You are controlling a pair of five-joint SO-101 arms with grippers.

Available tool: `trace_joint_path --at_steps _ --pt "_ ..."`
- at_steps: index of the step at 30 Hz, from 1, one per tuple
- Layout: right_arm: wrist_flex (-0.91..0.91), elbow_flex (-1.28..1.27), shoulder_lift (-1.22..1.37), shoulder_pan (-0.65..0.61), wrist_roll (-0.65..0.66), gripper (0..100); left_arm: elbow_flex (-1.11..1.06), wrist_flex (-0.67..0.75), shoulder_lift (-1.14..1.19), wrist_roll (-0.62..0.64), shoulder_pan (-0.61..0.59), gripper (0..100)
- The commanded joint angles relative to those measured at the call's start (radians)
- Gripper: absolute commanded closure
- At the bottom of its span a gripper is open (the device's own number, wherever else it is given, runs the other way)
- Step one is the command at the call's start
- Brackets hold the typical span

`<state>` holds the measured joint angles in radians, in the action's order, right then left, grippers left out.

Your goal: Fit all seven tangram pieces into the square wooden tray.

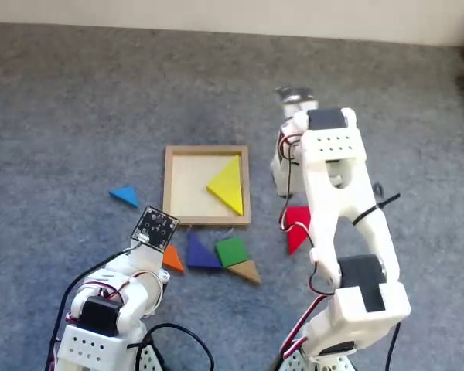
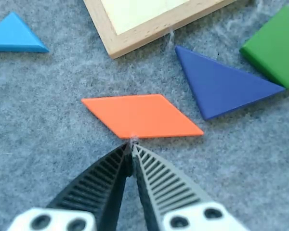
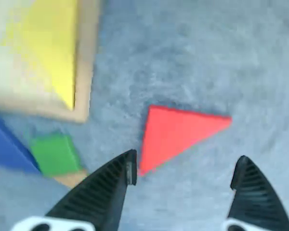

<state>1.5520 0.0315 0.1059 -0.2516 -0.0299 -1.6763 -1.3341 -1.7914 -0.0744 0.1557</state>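
Seven pieces counted. Left gripper (image 2: 132, 147) clenched on nothing, tips at the orange parallelogram's (image 2: 142, 115) edge. Beside it: dark blue triangle (image 2: 221, 84), green square (image 2: 274, 45), tan triangle (image 1: 246, 270). Right gripper (image 3: 185, 166) spread wide over the red triangle (image 3: 176, 130), partly hidden from above by its arm. Light blue triangle (image 1: 124, 195) lies apart. Tray (image 1: 207, 220) holds one: yellow triangle (image 1: 230, 185).

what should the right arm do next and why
Probably lower the right gripper onto the red triangle: its jaws stand open, the triangle lies flat on the carpet just ahead of them, outside the tray, where the yellow triangle already sits.
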Motion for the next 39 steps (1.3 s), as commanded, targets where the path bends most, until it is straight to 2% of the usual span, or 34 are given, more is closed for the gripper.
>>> trace_joint_path --at_steps 1,4,12,18,24,29,39 --pt "-0.035 0.018 -0.062 0.013 -0.33 68.8 -0.021 0.0 -0.045 0.006 0.015 99" --pt "-0.094 -0.038 -0.056 0.013 -0.44 68.8 -0.021 0.0 -0.045 0.006 0.015 99" --pt "-0.271 -0.183 -0.013 0.001 -0.565 68.7 -0.021 0.0 -0.045 0.006 0.015 99" --pt "-0.272 -0.191 0.005 -0.05 -0.643 57.0 -0.021 0.0 -0.045 0.006 0.015 99" --pt "-0.28 -0.189 0.041 -0.058 -0.687 56.8 -0.021 0.0 -0.045 0.006 0.015 99" --pt "-0.364 -0.194 0.108 -0.053 -0.686 56.7 -0.021 0.0 -0.045 0.006 0.015 99" --pt "-0.367 -0.194 0.156 -0.015 -0.684 56.7 -0.021 0.0 -0.045 0.006 0.015 99"
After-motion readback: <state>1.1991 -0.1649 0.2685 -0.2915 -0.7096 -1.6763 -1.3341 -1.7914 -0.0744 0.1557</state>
